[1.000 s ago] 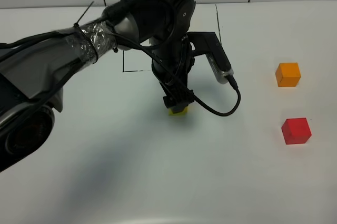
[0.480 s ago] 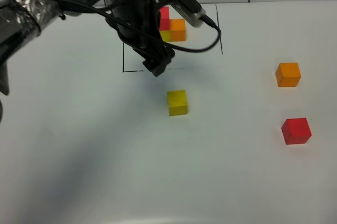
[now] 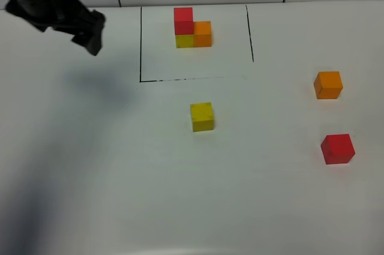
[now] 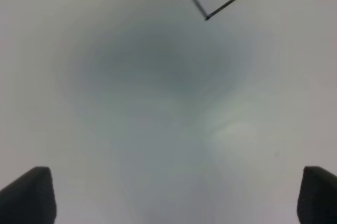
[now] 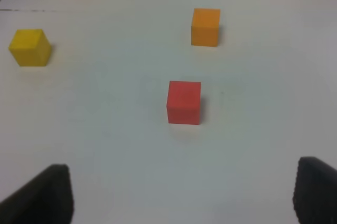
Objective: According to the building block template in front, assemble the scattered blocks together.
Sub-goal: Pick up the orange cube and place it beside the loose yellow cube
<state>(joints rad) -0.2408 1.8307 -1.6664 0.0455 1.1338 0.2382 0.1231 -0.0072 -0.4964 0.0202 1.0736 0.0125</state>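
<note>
- Firstly, the left pincer (image 4: pixel 168 197): released, jaws wide and empty, hovering at 10 o'clock of the high view, outside the drawn outline (image 3: pixel 140 45).
- Next, the building block template (image 3: pixel 192 30): at 12 o'clock, inside the outline; red on yellow, orange alongside.
- At centre, the yellow cube (image 3: pixel 202 116): just outside the outline's near line, at 6 o'clock of the template, with bare tabletop (image 3: pixel 120 177) on every side.
- At 3 o'clock, the orange cube (image 3: pixel 328 84) and red cube (image 3: pixel 337 148): well apart, orange at 12 o'clock of red.
- Then the right pincer (image 5: pixel 178 192): released and empty, with the red cube ahead of its jaws.
- Risk: a cube set against the yellow cube may shove it, and a red cube placed off centre may topple.
- Room: each loose cube can be approached from any side, but a reach toward 12 o'clock could strike the template.
</note>
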